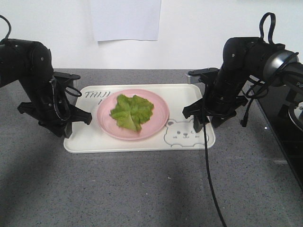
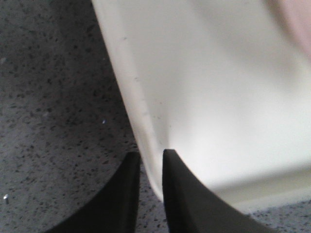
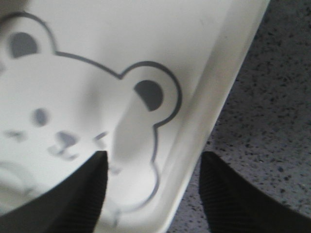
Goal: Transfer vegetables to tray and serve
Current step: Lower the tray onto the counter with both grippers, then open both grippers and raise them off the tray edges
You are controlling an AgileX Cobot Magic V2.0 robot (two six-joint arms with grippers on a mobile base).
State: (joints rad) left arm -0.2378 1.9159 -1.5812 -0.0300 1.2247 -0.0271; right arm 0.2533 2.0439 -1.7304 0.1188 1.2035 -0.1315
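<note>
The vegetables, a bunch of crinkled green lettuce, lie on a round pink plate. The plate stands in the cream tray with the bear drawing. My left gripper is at the tray's left edge. In the left wrist view it is partly open astride the tray's rim, one finger outside and one inside. My right gripper is at the tray's right edge. In the right wrist view it stands open astride the rim, beside the bear's ear.
The tray rests on a grey speckled counter against a white wall. A black appliance stands at the right edge, close behind my right arm. A black cable hangs from that arm down across the counter's front.
</note>
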